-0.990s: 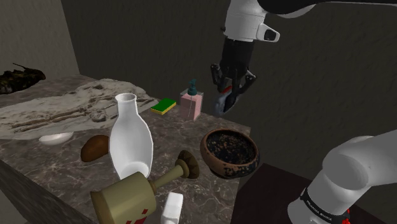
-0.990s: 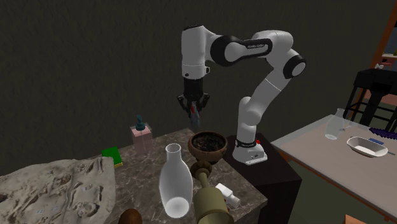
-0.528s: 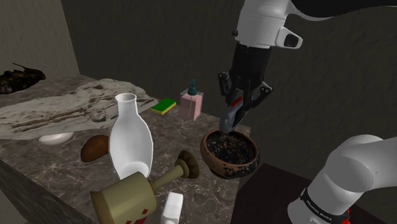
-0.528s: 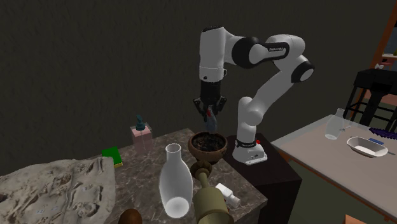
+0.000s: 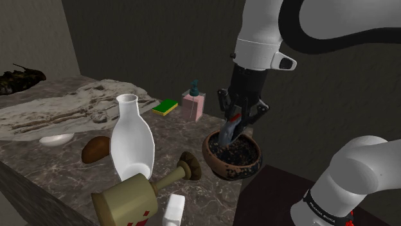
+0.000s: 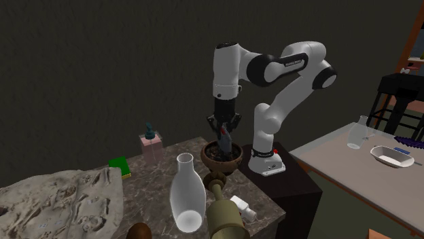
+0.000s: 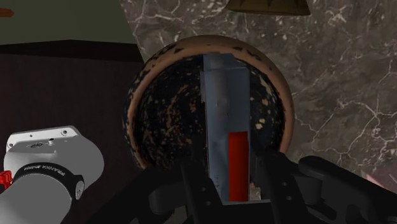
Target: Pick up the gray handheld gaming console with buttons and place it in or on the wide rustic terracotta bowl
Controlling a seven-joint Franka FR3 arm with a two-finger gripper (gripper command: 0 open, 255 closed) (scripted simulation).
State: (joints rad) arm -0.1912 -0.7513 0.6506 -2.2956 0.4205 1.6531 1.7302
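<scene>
**Console held upright over the bowl**

The all-black two-finger gripper (image 5: 233, 126) hangs from the white arm, straight above the wide brown terracotta bowl with a speckled dark inside (image 5: 222, 165). Its fingers are clamped on the grey slab-shaped handheld console (image 7: 222, 121), one on each flat side. The console stands on end, and a red strip runs along the part nearest the fingers. In the wrist view its far end lies across the middle of the bowl's dark inside. In the shoulder view that end dips to about rim level. Whether it touches the bowl's floor cannot be told.

The bowl sits near the edge of the brown marbled table (image 5: 173, 131), beside the dark stand (image 5: 263, 192). Well apart from it, a pink soap dispenser with a teal pump (image 5: 193, 105) stands just beside a flat green and yellow block (image 5: 165, 106). A tall white vase (image 5: 132, 138) stands nearer the camera, and an olive goblet (image 5: 138, 196) lies on its side in front of the bowl.

A black band around the arm's base (image 7: 44, 173) carries white lettering, too small to read with certainty
</scene>
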